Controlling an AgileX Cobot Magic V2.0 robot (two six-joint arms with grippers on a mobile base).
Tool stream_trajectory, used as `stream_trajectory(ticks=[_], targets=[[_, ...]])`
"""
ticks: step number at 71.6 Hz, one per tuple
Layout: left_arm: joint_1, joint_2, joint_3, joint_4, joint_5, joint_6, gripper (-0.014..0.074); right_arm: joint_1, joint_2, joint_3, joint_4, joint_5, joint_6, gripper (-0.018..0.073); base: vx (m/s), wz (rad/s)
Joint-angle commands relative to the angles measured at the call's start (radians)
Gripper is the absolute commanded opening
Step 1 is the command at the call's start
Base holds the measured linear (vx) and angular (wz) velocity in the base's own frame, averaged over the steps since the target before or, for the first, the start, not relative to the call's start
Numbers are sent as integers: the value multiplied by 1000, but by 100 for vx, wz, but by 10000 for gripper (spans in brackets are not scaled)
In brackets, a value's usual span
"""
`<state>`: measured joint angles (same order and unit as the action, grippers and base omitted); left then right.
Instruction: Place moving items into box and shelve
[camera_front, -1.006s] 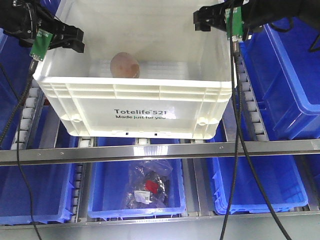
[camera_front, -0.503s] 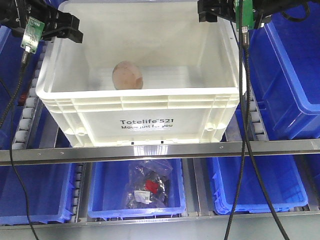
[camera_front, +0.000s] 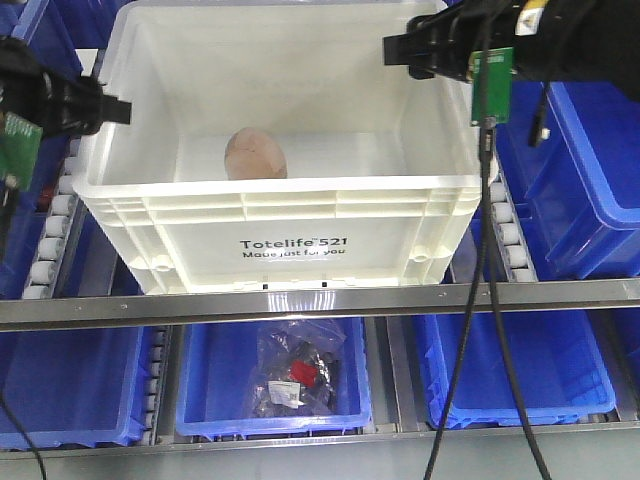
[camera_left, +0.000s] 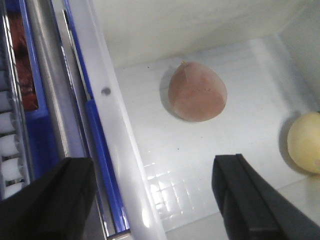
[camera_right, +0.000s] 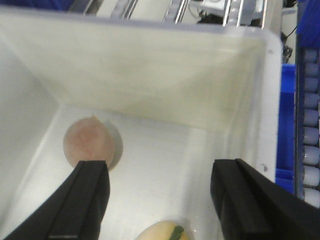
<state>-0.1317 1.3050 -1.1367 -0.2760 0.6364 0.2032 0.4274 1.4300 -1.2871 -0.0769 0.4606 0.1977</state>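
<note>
- Front-facing view puts the box (camera_front: 290, 215), cream-white with "Totelife 521" printed on its near wall, square on the roller shelf (camera_front: 320, 298), between blue bins (camera_front: 590, 200) on either side.
- Down on its floor sits a pinkish-brown rounded item (camera_front: 256, 155), near the back wall and left of centre.
- Left gripper (camera_front: 95, 108) hangs at the box's left rim, outside the wall; left wrist view shows its jaws spread wide with nothing between them, one dark finger (camera_left: 47, 200) over the shelf rail and the other (camera_left: 250, 197) over the box floor (so it straddles the left wall).
- Same wrist view catches a pale yellow rounded item (camera_left: 306, 142) at the right edge, apart from the pinkish one.
- Right gripper (camera_front: 415, 50) hovers above the box's back right corner; right wrist view has its jaws wide apart and empty too, looking at a slant into the box.
- Lower shelf: a blue bin (camera_front: 275, 385) directly under the box holds a clear bag (camera_front: 297, 375) of dark and red bits.
- Black cables (camera_front: 480, 300) drape from the right arm down past the box's right side.
</note>
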Motion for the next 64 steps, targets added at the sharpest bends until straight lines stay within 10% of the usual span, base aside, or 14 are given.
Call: stream_trajectory(ticks=[1,46,64], targets=[[-5,-98,40,-25,-99,34,588,-4,-95,31,-26,-121,24,476,0,0],[-4,-799,497,-24,-127,46,588,-5,-714,628,-194,-281,73,476,0,0],[-4,-1024,658,-26,-89,44,588,-5,-886,777,-509,-123,401,476,0,0]])
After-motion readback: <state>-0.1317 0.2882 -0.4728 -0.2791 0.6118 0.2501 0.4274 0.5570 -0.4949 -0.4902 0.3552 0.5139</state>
